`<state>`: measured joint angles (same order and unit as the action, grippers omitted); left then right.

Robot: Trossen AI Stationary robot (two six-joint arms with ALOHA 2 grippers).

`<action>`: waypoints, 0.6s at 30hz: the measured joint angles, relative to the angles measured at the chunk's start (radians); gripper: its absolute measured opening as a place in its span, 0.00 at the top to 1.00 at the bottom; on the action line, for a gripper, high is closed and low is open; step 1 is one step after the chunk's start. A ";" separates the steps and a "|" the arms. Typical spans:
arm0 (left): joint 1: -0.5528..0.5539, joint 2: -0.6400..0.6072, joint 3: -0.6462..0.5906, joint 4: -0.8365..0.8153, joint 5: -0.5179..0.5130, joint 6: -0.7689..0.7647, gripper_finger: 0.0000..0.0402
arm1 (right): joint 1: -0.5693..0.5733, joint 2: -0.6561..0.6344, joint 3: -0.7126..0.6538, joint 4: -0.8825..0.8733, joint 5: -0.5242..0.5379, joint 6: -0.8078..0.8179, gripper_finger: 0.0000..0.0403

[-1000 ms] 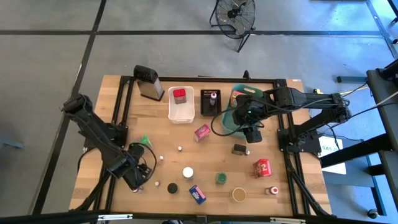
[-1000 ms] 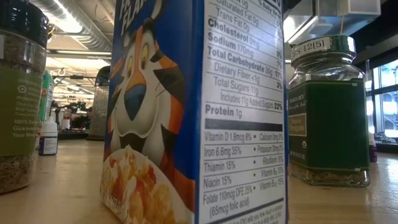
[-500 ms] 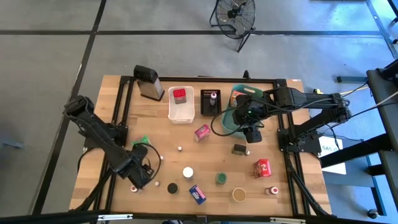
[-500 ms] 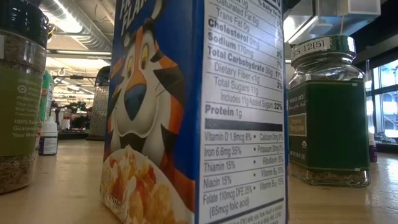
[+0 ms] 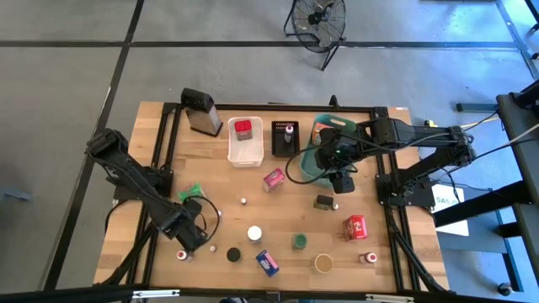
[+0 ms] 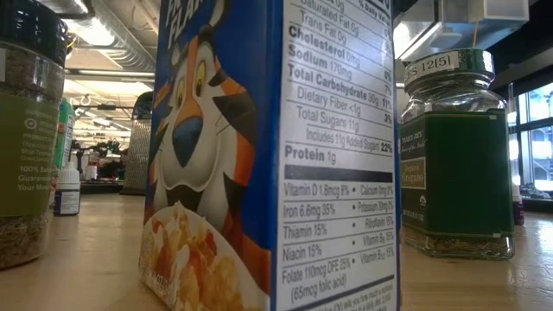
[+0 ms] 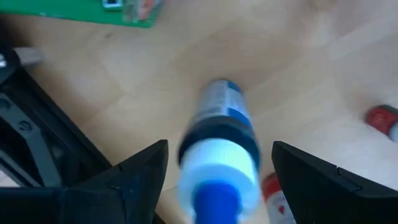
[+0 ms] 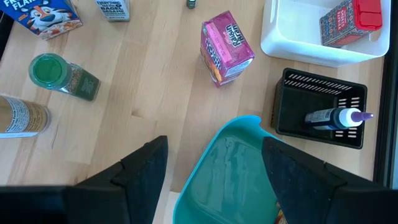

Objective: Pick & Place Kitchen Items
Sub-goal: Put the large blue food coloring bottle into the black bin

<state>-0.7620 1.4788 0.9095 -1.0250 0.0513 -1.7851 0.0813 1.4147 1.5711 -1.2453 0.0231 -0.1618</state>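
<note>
My left gripper (image 7: 219, 149) points straight down near the table's front left (image 5: 190, 237), open. A small upright bottle with a blue tip and white collar (image 7: 219, 146) stands between its fingers, with a gap showing on each side. In the high view the arm hides this bottle. A green packet (image 5: 192, 192) lies just beyond it, and a red-capped bottle (image 7: 380, 118) is close by. My right gripper (image 8: 213, 142) hangs open above the teal basket (image 8: 230, 168), holding nothing. A blue cereal box (image 5: 267, 263) and a green jar (image 5: 299, 241) stand near the front edge.
The far side holds a metal grater (image 5: 200, 111), a white bin (image 5: 245, 151) with a red box in it, and a black tray (image 5: 279, 150) with a bottle in it. A pink box (image 5: 273, 178), a red box (image 5: 354, 227), jars and small bottles are scattered over the middle and front.
My left gripper has come down toward the table over the small bottle and rolled slightly, staying open. The green packet shows more fully beside the arm now.
</note>
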 joint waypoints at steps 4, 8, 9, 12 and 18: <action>0.000 0.000 -0.012 -0.003 -0.002 0.000 0.30 | 0.000 0.000 0.000 0.001 0.000 0.000 0.35; 0.005 0.000 -0.018 -0.005 -0.030 0.001 0.30 | 0.000 0.000 0.000 0.002 0.000 0.000 0.35; 0.009 0.000 -0.018 -0.004 -0.031 0.000 0.30 | 0.000 0.000 0.000 0.002 0.000 0.000 0.35; 0.020 0.000 -0.018 0.000 -0.030 -0.004 0.30 | 0.000 0.000 0.000 0.004 0.000 0.000 0.35; 0.033 0.000 -0.018 0.014 -0.029 0.001 0.32 | 0.000 0.000 0.000 0.004 0.000 0.000 0.35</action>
<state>-0.7288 1.4788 0.8913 -1.0107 0.0219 -1.7844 0.0811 1.4147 1.5711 -1.2411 0.0231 -0.1619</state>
